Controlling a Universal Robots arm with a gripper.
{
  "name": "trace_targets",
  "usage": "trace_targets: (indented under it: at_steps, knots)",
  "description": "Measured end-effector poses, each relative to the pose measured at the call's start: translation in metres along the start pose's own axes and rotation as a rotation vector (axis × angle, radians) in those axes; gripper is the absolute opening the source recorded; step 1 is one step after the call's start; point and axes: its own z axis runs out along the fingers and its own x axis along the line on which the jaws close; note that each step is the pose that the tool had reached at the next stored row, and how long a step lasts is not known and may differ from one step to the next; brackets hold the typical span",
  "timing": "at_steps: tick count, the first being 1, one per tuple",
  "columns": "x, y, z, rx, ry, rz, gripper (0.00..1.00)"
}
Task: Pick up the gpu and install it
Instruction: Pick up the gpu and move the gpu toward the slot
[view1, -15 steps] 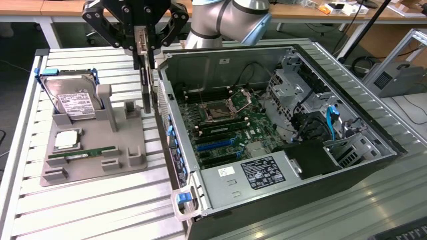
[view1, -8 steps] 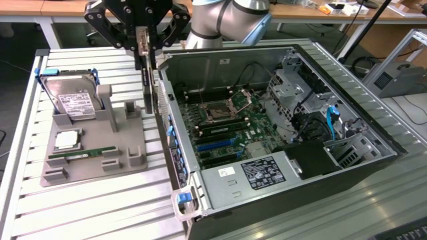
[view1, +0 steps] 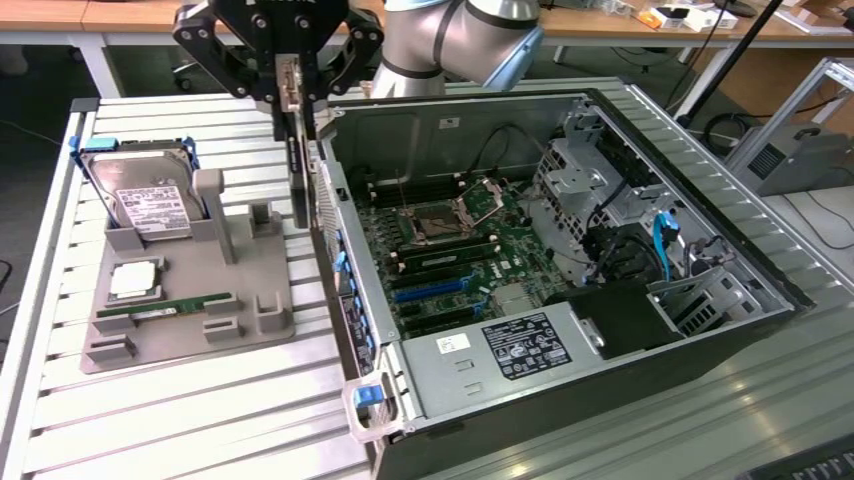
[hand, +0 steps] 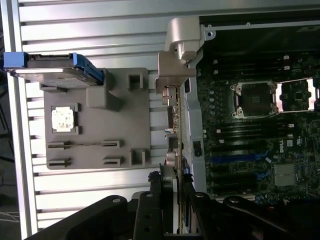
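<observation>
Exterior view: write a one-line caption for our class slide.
The claw holds the gpu on edge between the grey parts tray and the open computer case.

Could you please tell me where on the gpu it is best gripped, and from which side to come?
By its upper edge, from above, probably. The gpu stands upright on edge and is thin and flat, so the gripper shut on its two broad faces, as now, holds it well and leaves its lower edge and silvery bracket free.
</observation>
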Motion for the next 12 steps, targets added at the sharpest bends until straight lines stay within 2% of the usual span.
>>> trace_targets:
  at_steps: [12]
  knots:
    - [-0.0032, 0.0, 0.002, 0.0035, -0.0001, 0.0, 0.27]
